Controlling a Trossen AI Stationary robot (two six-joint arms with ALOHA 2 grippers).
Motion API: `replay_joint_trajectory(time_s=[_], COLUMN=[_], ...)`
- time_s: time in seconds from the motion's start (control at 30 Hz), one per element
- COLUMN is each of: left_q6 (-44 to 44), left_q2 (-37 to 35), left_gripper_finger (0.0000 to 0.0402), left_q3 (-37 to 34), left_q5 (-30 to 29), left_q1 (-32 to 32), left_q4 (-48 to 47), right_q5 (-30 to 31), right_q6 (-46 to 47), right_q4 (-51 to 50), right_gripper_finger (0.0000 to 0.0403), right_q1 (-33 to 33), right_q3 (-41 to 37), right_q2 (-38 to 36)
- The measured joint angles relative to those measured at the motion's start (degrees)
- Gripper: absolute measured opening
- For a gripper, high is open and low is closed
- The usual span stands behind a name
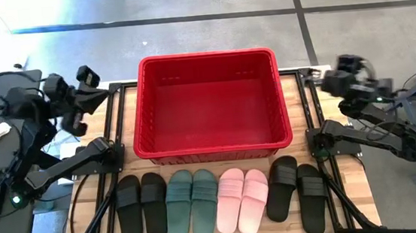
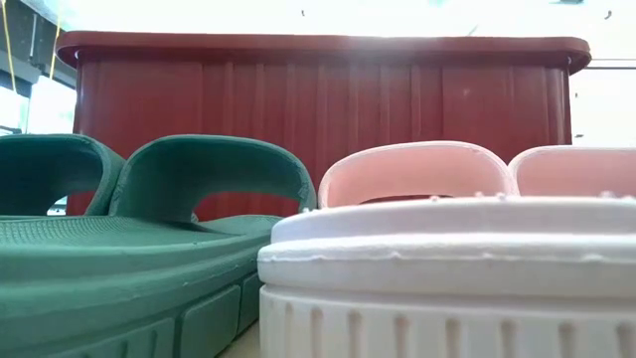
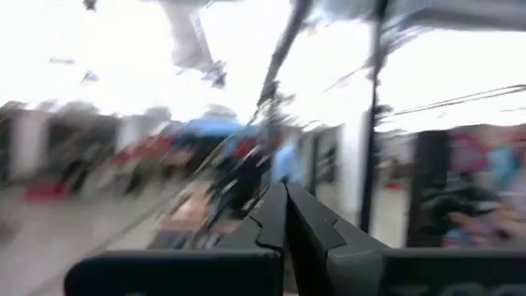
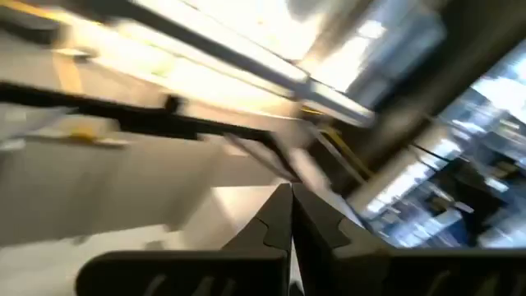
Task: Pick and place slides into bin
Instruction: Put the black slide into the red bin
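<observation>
The left gripper (image 3: 286,215) was pressed fully closed, fingers meeting with nothing between them, folded back at the table's left edge and aimed out at the blurred room. The right gripper (image 4: 291,215) was likewise closed and empty, folded back at the right edge, pointing up toward the ceiling lights.

Nearest the camera side of the table, forward of and between both grippers, eight slides lay in a row, soles down. Closest to the left gripper was a black pair (image 1: 142,206), then a green pair (image 1: 191,204), then a pink pair (image 1: 242,199), and closest to the right gripper a second black pair (image 1: 296,193), its two slides slightly staggered. In the low view the green slides (image 2: 149,249) and pink slides (image 2: 447,268) filled the foreground.

Beyond the row, level with both grippers and midway between them, stood the red bin (image 1: 213,150), touching none of the slides. Its interior held nothing. Both grippers were well apart from the slides and the bin.
</observation>
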Motion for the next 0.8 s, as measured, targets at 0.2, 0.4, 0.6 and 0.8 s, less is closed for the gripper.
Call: replay_joint_trajectory(time_s=[0.2, 0.4, 0.6, 0.8], left_q6=[-8.91, -13.81, -13.91, -13.91], left_q2=[2.79, 3.3, 3.17, 4.06], left_gripper_finger=[0.0001, 0.0001, 0.0001, 0.0001], left_q3=[0.0, 0.0, 0.04, 0.07], left_q5=[1.59, 1.47, 2.04, 4.38], left_q1=[0.0, 0.01, 0.0, 0.0], left_q4=[18.97, 24.05, 24.19, 24.14], right_q5=[-10.6, -14.92, -13.03, -3.38], right_q6=[5.97, -3.03, -17.6, -16.03], right_q4=[-11.34, -46.52, -91.77, -112.1], right_gripper_finger=[0.0, 0.0, 0.0, 0.0], right_q1=[2.42, 6.32, 12.47, 21.73], right_q3=[13.29, 34.14, 51.33, 58.07], right_q2=[2.08, 8.64, 15.74, 19.78])
